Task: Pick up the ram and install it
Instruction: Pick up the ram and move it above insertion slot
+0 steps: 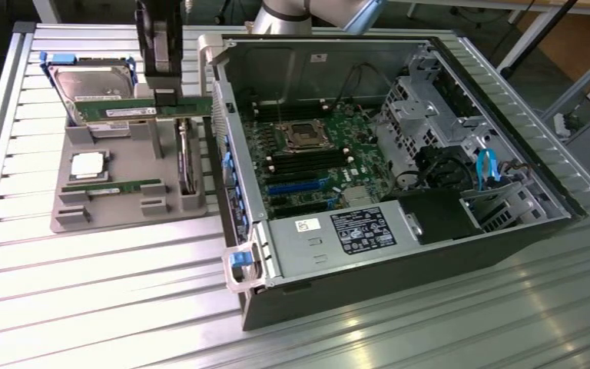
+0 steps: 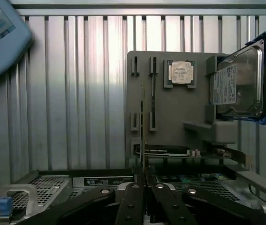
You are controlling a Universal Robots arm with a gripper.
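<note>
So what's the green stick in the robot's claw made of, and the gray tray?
The ram looks like green circuit board, probably fibreglass, with dark chips on its face. The gray tray seems matte plastic: even colour, no shine.

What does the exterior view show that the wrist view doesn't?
Exterior adds: the CPU socket, the blue cable, and the ram along its full length. Wrist adds: a blue-grey device, plus the ram edge-on. Shared: end effector shut on the ram, grey fixture tray, processor, hard drive.
</note>
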